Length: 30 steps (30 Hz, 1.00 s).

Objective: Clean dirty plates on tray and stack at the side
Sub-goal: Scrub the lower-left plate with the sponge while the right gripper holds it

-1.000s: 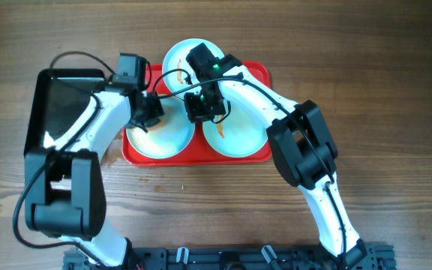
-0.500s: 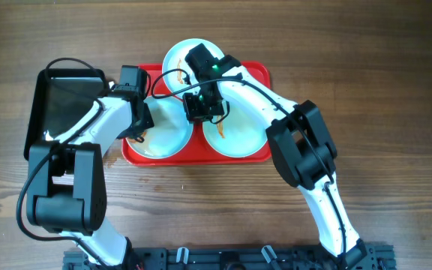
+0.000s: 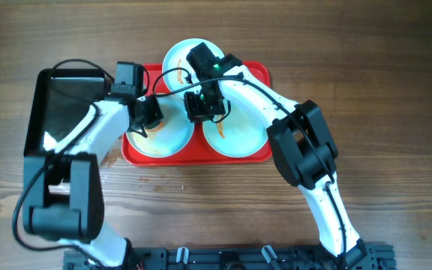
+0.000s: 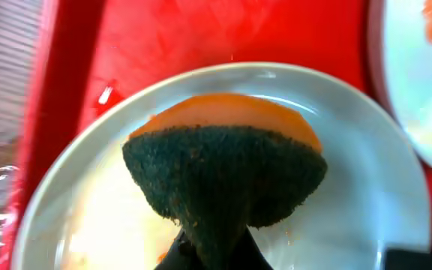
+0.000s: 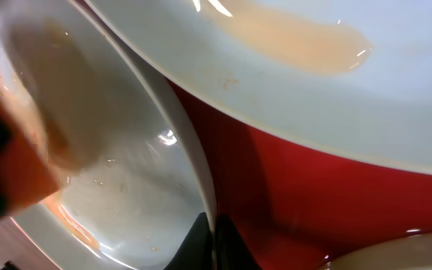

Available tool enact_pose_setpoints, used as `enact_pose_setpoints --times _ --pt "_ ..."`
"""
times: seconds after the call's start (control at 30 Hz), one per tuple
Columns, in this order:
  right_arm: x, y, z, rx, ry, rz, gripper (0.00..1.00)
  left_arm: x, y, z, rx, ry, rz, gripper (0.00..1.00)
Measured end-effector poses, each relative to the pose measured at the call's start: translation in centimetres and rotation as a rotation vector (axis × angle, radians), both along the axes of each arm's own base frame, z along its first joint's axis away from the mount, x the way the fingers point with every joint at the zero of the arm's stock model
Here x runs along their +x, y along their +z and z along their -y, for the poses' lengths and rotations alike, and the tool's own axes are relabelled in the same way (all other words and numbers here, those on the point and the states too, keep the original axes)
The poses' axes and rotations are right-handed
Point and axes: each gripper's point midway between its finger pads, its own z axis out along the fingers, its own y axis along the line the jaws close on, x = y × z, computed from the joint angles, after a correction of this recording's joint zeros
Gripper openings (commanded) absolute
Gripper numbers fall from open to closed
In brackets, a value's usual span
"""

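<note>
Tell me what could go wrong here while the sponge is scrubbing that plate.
1. The right gripper pinches only the thin rim of the left plate. A hard push from the sponge in the left gripper might slip it free.
2. The far plate overhangs the tray edge. A jolt through the close-packed plates might tip it off.
</note>
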Motion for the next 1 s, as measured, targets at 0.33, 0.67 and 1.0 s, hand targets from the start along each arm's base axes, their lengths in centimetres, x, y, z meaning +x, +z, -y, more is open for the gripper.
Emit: enact_pose_setpoints --times 0.33,0.67,1.0 --pt "-0.1 0.0 0.1 -0.004 -0.003 -0.006 0.04 0.5 -1.7 -1.7 0.104 0.032 -0.010 0.04" --pt "-0.3 0.0 0.1 -0.007 -0.002 -0.010 0.04 -4.6 -0.4 -5.2 0.130 0.126 -0.186 0.04" --pt "0.2 0.0 -0.1 -0.007 -0.030 0.000 0.04 -2.9 7.7 -2.6 -0.029 0.100 0.076 0.04"
